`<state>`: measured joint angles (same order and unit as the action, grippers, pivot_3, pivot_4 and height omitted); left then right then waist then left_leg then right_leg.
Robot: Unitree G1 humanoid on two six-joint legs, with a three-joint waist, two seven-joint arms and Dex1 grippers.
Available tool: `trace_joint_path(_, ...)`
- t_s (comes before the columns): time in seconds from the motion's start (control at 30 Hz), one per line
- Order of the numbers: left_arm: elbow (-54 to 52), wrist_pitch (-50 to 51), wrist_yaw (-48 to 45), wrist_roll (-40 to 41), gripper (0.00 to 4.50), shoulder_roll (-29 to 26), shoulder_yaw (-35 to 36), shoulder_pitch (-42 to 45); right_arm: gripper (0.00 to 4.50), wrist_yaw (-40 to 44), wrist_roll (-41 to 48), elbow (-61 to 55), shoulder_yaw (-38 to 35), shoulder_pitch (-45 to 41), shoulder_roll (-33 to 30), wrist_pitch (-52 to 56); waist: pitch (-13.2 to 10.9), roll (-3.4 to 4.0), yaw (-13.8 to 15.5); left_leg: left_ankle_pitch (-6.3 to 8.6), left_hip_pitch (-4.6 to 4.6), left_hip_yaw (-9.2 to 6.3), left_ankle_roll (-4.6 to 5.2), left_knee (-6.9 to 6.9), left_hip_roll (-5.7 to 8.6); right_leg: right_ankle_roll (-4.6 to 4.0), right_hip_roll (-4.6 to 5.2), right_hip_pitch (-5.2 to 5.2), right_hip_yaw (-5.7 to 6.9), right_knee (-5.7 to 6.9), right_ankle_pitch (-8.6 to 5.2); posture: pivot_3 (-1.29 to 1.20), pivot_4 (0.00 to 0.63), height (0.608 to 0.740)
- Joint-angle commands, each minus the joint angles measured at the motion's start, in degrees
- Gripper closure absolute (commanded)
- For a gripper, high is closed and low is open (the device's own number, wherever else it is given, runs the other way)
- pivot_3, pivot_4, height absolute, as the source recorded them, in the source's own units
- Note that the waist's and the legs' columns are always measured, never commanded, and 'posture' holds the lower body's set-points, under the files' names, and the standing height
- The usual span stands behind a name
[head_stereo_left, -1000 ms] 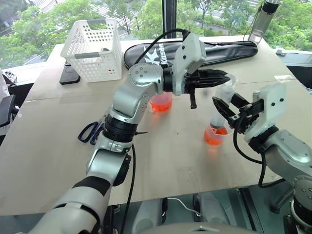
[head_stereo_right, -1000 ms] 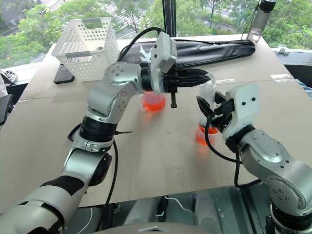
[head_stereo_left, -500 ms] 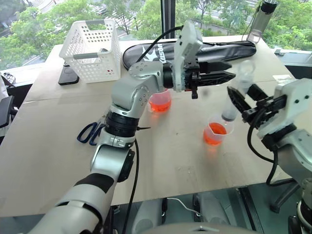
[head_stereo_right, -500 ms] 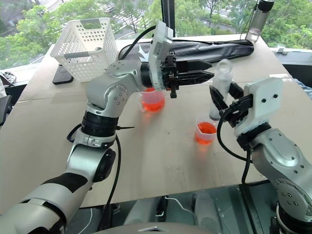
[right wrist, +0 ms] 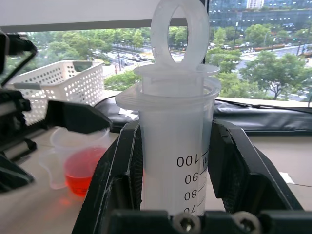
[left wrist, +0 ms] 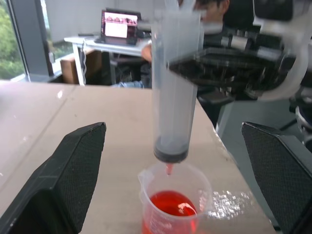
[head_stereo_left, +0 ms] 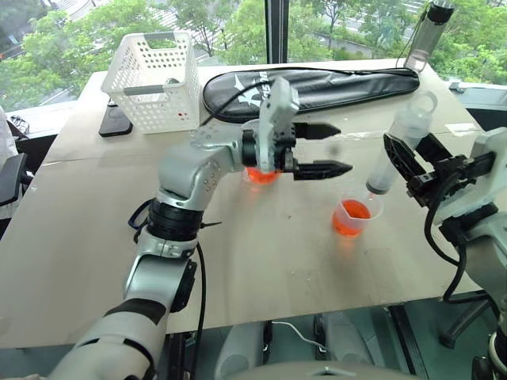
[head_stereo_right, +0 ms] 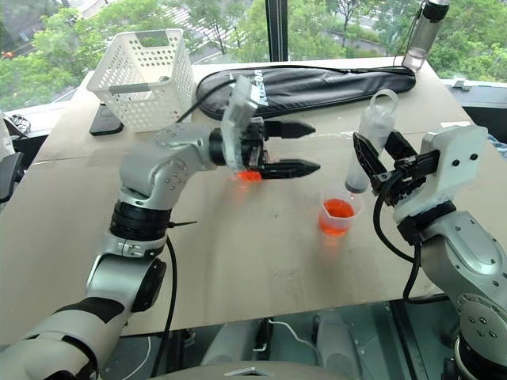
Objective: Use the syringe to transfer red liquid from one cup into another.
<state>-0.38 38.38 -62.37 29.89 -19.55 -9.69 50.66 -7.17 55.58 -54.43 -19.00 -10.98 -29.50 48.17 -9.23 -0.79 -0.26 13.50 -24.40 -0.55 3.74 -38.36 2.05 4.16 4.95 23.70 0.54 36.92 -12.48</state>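
Observation:
My right gripper (head_stereo_left: pixel 409 158) is shut on the barrel of the syringe (head_stereo_left: pixel 396 146), which tilts with its white ring plunger on top. The plunger is pushed down to the bottom of the barrel (left wrist: pixel 173 97). Its red-tinted tip hangs just above the rim of the smaller cup (head_stereo_left: pixel 351 219), which holds red liquid (left wrist: pixel 170 204). My left gripper (head_stereo_left: pixel 344 147) stands open and level, a short way left of the syringe, with nothing between its fingers. Behind it, largely hidden, is the taller beaker (right wrist: pixel 80 161), also with red liquid in it.
A white basket (head_stereo_left: pixel 152 79) and a long black bag (head_stereo_left: pixel 333 83) lie at the back of the table, with a dark flat device (head_stereo_left: pixel 115 120) beside the basket. Blue scissors (head_stereo_left: pixel 142 215) lie on the left. A bottle (head_stereo_left: pixel 428 36) stands at the far right corner.
My left gripper opened, left the top of the syringe and drew back left and down. My right gripper lifted the syringe up and right, its tip out of the smaller cup.

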Motion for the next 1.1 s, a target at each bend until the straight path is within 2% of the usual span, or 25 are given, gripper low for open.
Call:
trace_joint_path(0.03,-0.6,-1.7,0.5,-0.8,0.00,2.4,-1.9,0.7,3.06,-1.2,2.9,-1.5,-0.9,-1.6,-0.7,-2.3,0.0,0.00,0.1,0.00,0.00,0.01,0.01,-0.01,0.00,0.00,0.00,-0.01,0.00,-0.02,0.00,0.00,0.150,0.724)
trace_joint_path(0.3,3.4,-4.5,3.0,-3.4,0.00,7.8,-3.7,2.6,3.06,-4.0,7.2,-2.3,1.3,-3.1,-2.3,-2.9,0.0,0.00,0.0,0.01,0.03,0.01,0.02,0.02,-0.01,0.00,0.00,0.00,-0.01,-0.01,0.00,0.00,0.150,0.724)
trace_joint_path(0.53,5.6,-7.6,4.7,-4.9,0.00,11.3,-3.5,4.2,3.06,-5.2,7.5,-3.6,3.0,-1.4,-4.2,-3.6,0.0,-0.01,0.0,0.03,0.02,0.02,0.04,0.02,-0.01,0.00,0.00,-0.01,-0.01,-0.02,0.00,0.00,0.150,0.724)
trace_joint_path(0.57,5.8,-7.8,5.0,-4.9,0.53,11.7,-3.4,4.4,3.06,-5.2,7.3,-3.6,3.1,-1.1,-4.4,-3.8,0.0,-0.01,0.0,0.03,0.01,0.02,0.05,0.02,-0.01,0.00,0.00,-0.01,-0.01,-0.03,0.00,0.00,0.150,0.724)
trace_joint_path(0.63,6.3,-8.6,5.6,-5.4,1.27,12.4,-3.1,4.7,3.06,-4.9,6.9,-3.6,3.2,-0.4,-4.9,-4.2,0.0,0.00,0.0,0.03,0.01,0.02,0.05,0.02,-0.01,0.00,0.00,-0.01,-0.02,-0.03,0.00,0.00,0.150,0.724)
trace_joint_path(0.67,6.4,-8.9,5.8,-5.6,2.00,12.6,-3.1,4.7,3.06,-4.9,6.8,-3.7,3.2,0.0,-5.2,-4.4,0.0,-0.01,0.0,0.03,0.01,0.02,0.05,0.01,-0.01,0.00,0.00,-0.01,-0.01,-0.03,0.00,0.00,0.150,0.724)
trace_joint_path(0.7,6.3,-8.8,5.9,-5.5,2.30,12.9,-3.0,4.8,3.06,-5.0,6.9,-3.8,3.3,0.1,-5.4,-4.6,0.0,0.00,0.0,0.04,0.00,0.03,0.06,0.01,-0.01,0.00,0.00,-0.01,-0.01,-0.04,0.00,0.00,0.150,0.724)
trace_joint_path(0.73,6.1,-8.7,5.9,-5.4,2.85,13.0,-2.9,4.8,3.06,-5.2,6.8,-3.8,3.3,0.2,-5.6,-4.7,0.0,0.00,0.0,0.04,0.01,0.03,0.06,0.01,-0.01,0.00,0.00,-0.01,-0.02,-0.05,0.00,0.00,0.150,0.724)
trace_joint_path(0.93,5.9,-9.9,5.6,-5.9,2.96,13.1,-3.2,3.1,3.06,-5.6,8.6,-2.9,3.3,-0.9,-8.3,-4.5,0.0,0.00,0.0,0.04,0.01,0.02,0.07,0.02,-0.01,0.00,0.00,-0.01,-0.01,-0.05,0.00,0.00,0.150,0.724)
trace_joint_path(1.03,6.0,-11.3,5.2,-6.2,2.98,12.6,-2.9,1.9,1.61,-3.7,12.0,-1.6,2.4,-0.9,-10.3,-4.9,0.0,-0.01,0.0,0.05,0.01,0.03,0.07,0.01,-0.01,0.00,0.01,-0.01,-0.01,-0.06,0.00,0.00,0.150,0.724)
trace_joint_path(1.07,5.5,-11.4,5.3,-5.9,3.04,12.4,-2.5,1.7,0.90,-3.3,12.2,-1.3,1.9,-1.0,-11.2,-5.0,0.0,-0.01,0.0,0.05,0.01,0.03,0.08,0.02,-0.01,0.00,0.01,-0.01,-0.01,-0.06,0.00,0.00,0.150,0.724)
trace_joint_path(1.1,4.6,-11.2,5.5,-5.3,3.04,12.2,-1.8,1.7,0.90,-3.1,12.0,-0.8,1.1,-1.2,-12.1,-5.0,0.0,-0.01,0.0,0.05,0.01,0.02,0.08,0.02,-0.01,0.00,0.01,-0.01,-0.02,-0.06,0.00,0.00,0.150,0.724)
